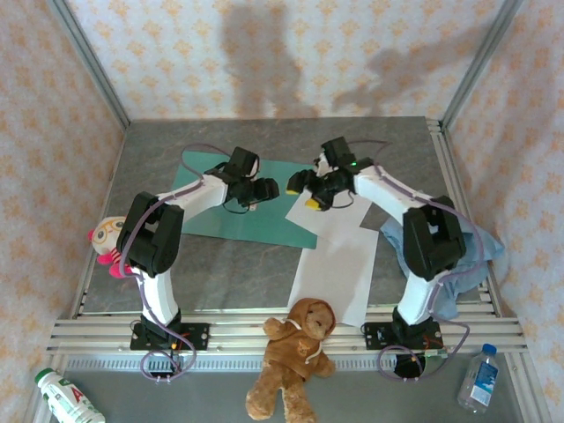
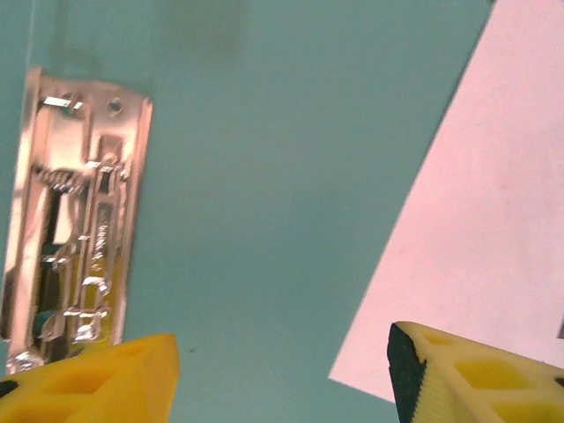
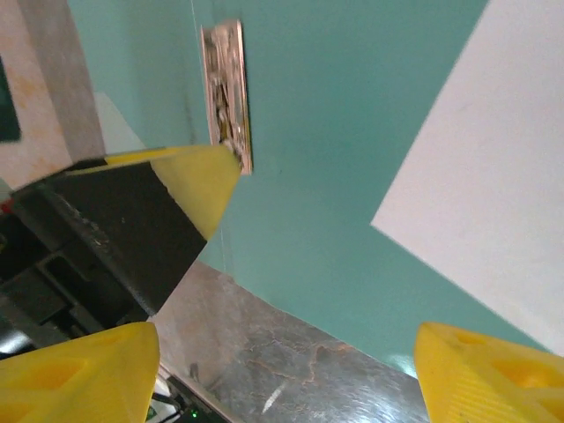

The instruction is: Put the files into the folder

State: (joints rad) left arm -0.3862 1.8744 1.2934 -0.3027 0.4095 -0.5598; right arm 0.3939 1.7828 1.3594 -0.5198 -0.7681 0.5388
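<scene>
Left gripper [image 1: 266,189] and right gripper [image 1: 305,192], jaws apart, over folder [image 1: 207,214]; files [image 1: 339,264] run nearward, closer to the right one

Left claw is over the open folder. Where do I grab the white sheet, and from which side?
The white sheet lies flat, so only an edge gives a bite. Likely take its corner lying on the folder, coming in low from the teal side, where the left claw, open, faces it.

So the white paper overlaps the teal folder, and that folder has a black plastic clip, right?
Not quite: the clip is shiny metal, not black plastic; the left wrist view shows it. The white paper does overlap the teal folder.
</scene>
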